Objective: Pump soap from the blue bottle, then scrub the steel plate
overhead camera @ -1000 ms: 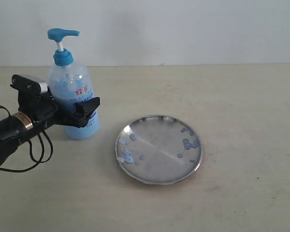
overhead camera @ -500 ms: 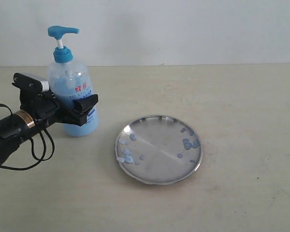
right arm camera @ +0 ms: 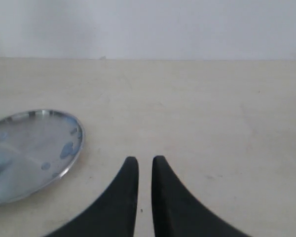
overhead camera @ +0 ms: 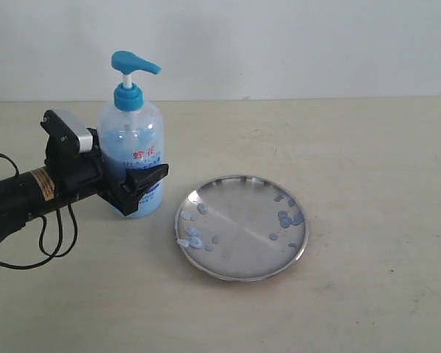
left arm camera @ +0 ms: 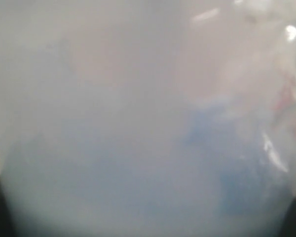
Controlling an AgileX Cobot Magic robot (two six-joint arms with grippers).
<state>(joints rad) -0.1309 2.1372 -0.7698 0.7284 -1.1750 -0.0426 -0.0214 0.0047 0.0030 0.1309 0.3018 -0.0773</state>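
Resting on the beige table [overhead camera: 367, 147], the plate [overhead camera: 242, 254] holds soap [overhead camera: 287, 217] in small blobs scattered toward its left and right edges. Just beside it on the left stands the bottle [overhead camera: 132, 140], mostly full of pale blue liquid and leaning slightly. The left gripper [overhead camera: 141, 184] is clamped round its lower half, and its wrist camera is filled by the blurred bottle. The right gripper [right arm camera: 145, 170] hangs over bare table near the plate, fingers all but touching, holding nothing. A second earlier, bottle and gripper sat farther left of the plate.
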